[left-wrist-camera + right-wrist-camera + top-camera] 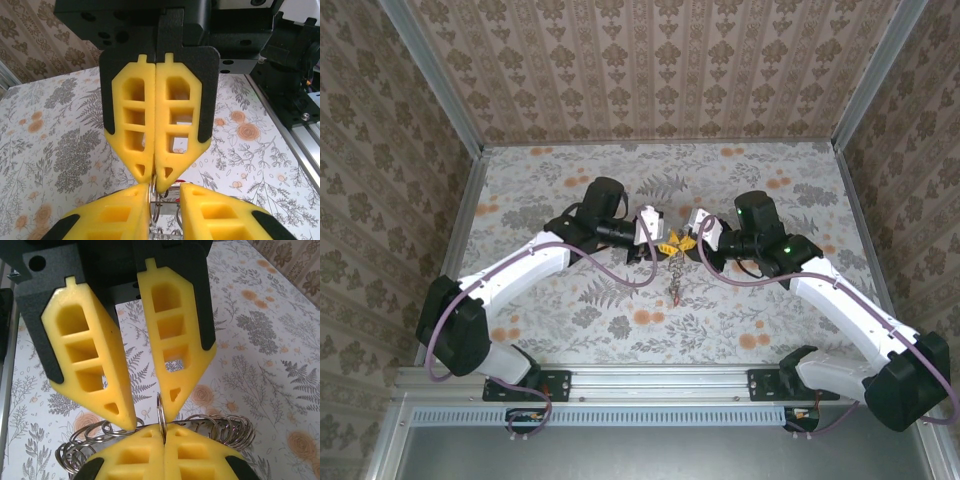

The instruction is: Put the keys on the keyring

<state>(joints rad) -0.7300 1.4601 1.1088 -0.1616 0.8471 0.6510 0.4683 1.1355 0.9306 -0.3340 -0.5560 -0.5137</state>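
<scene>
Both grippers meet tip to tip above the middle of the table. My right gripper (163, 434) is shut on one silver ring (161, 412) of the keyring, which stands upright out of its yellow fingertips. The keyring's coil of silvery rings (227, 427) spreads to both sides behind those fingers. My left gripper (148, 415) is open, its two fingers a little apart on either side of that ring. In the left wrist view the left gripper (165, 192) shows the same gap, with the right gripper (156, 181) shut in front of it. A bit of red, possibly a key tag (179, 181), peeks between them. A chain-like strand (674, 270) trails from the grippers toward me.
The floral table (570, 190) is walled by patterned panels at the left, back and right. An aluminium rail (660, 385) with both arm bases runs along the near edge. Purple cables loop beside each arm.
</scene>
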